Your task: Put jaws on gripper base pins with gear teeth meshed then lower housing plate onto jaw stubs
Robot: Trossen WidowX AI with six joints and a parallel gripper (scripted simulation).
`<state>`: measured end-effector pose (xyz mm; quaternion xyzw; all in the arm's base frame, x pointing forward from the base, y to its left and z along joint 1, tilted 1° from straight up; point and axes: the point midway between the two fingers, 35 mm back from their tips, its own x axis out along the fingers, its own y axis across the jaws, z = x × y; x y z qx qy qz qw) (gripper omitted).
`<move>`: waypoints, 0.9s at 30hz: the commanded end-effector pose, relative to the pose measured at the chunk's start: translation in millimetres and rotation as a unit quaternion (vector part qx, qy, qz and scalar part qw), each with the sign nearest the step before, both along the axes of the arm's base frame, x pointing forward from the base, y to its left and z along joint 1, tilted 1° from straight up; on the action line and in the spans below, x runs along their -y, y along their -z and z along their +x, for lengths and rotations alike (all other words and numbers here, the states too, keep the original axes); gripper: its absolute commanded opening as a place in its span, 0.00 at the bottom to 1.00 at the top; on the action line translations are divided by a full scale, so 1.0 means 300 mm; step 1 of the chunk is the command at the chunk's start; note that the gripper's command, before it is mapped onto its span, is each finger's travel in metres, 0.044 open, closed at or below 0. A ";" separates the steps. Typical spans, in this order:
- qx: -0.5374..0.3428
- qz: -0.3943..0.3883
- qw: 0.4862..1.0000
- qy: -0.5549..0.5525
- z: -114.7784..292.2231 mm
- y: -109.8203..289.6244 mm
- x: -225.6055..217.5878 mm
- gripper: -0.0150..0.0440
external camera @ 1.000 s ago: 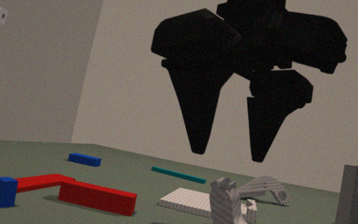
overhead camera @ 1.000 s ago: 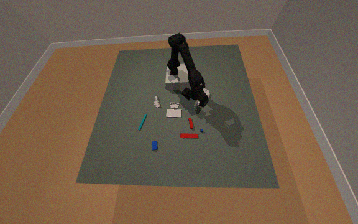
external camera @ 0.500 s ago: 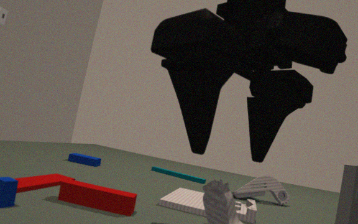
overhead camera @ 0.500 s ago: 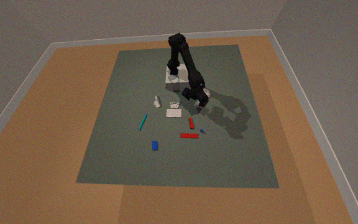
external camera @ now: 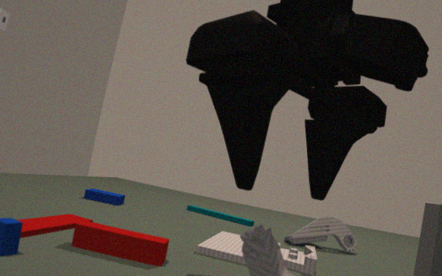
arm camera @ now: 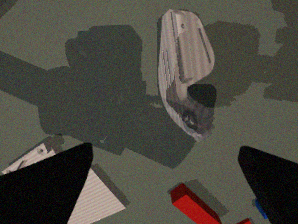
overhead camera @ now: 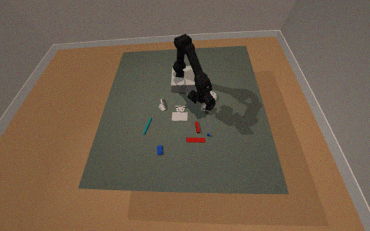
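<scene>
My gripper (external camera: pixel 281 193) (arm camera: pixel 168 152) is wide open and empty, above the mat. One light grey jaw (external camera: pixel 262 251) (arm camera: pixel 187 50) is below it, clear of the fingertips; whether it lies flat is unclear. The other jaw (overhead camera: pixel 162 105) (external camera: pixel 326 230) lies on the mat, on the far side of the base from my gripper. The gripper base (overhead camera: pixel 180 117) (external camera: pixel 221 245) (arm camera: pixel 97 200) lies flat, a pale slab with a detailed head; no jaw is seen on it. A white rounded piece with dark spots (overhead camera: pixel 213 95), seemingly the housing plate, shows partly behind my wrist.
Two red blocks (overhead camera: pixel 197 127) (overhead camera: pixel 196 140) and a small blue block (overhead camera: pixel 208 135) (external camera: pixel 5 237) lie near the base. A teal stick (overhead camera: pixel 147 126) (external camera: pixel 221 215) and a larger blue block (overhead camera: pixel 160 150) (external camera: pixel 104 197) lie further out. The arm's white stand (overhead camera: pixel 182 88) is behind.
</scene>
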<state>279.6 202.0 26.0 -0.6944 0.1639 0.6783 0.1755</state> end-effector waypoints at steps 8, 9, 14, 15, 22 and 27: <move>0.002 -0.001 0.999 -0.040 0.037 -0.008 -0.092 0.73; 0.002 -0.001 0.999 -0.049 0.044 -0.009 -0.113 0.69; 0.003 -0.001 0.996 -0.086 0.067 -0.008 -0.204 0.47; 0.003 -0.001 0.996 -0.087 0.068 -0.008 -0.208 0.42; 0.003 -0.001 0.996 -0.087 0.068 -0.008 -0.208 0.25; 0.003 -0.001 0.996 -0.087 0.068 -0.008 -0.208 0.25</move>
